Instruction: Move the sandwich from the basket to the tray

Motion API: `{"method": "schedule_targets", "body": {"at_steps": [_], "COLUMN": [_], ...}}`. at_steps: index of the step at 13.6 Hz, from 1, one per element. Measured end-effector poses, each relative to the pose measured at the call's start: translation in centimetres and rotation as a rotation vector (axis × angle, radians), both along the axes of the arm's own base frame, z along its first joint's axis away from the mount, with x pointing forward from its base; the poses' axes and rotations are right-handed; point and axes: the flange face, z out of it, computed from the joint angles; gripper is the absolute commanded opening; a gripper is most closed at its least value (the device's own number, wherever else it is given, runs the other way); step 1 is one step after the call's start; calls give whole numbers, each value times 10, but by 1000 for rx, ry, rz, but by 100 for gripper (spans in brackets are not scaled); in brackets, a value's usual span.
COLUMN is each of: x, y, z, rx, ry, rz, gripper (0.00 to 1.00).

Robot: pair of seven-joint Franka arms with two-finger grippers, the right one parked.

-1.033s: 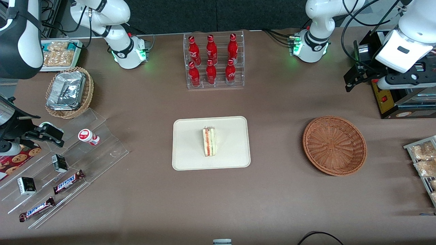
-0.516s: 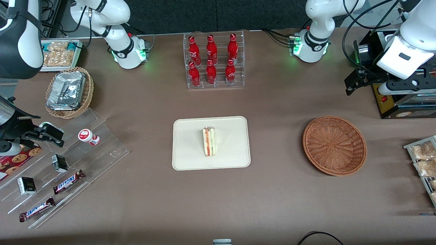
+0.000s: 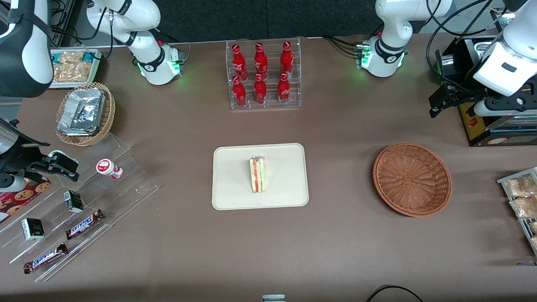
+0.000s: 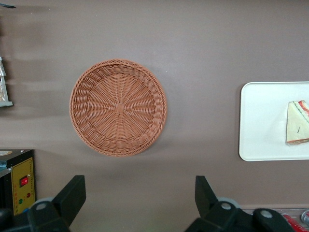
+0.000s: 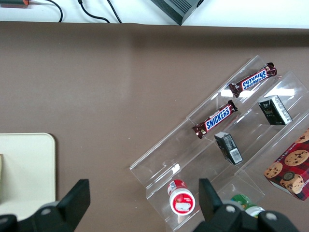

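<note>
The big brown bench point(image 3: 335, 251) holds everything. In the middle of it lies the cream tray point(image 3: 235, 184), flat on the bench. Toward the working arm's end of the bench sits the round brown basket point(image 3: 412, 179), well apart from the tray. Nothing is in the basket.

A clear rack of red bottles point(image 3: 263, 75) stands farther from the front camera than the tray. Toward the parked arm's end there is a clear stepped rack point(image 3: 79, 209) with two Snickers bars point(image 3: 85, 224) and little dark boxes point(image 3: 73, 201) on it. A lighter basket with silver packets point(image 3: 84, 112) sits near that rack, farther from the front camera.

The gripper point(image 3: 440, 98) is up in the air at the working arm's end of the bench, farther from the front camera than the brown basket and not over it. Its two black fingers point(image 4: 72, 193) are spread wide apart and hold nothing. From the wrist camera the basket point(image 4: 118, 107) shows whole, with the edge of the tray point(image 4: 256, 140) beside it.

The sandwich point(image 3: 258, 174) lies on the tray, near its middle. It is a small white wedge with red and green stripes along its cut side. Nothing is touching it.
</note>
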Motion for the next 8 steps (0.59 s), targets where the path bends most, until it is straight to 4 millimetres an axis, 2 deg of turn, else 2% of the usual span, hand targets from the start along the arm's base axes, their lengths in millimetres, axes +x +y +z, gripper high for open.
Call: {"method": "schedule_targets", "body": {"at_steps": [8], "x": [1], "y": [0], "z": [8], "rx": [-2], "ry": [-17], "rz": [-5], "gripper": [100]}}
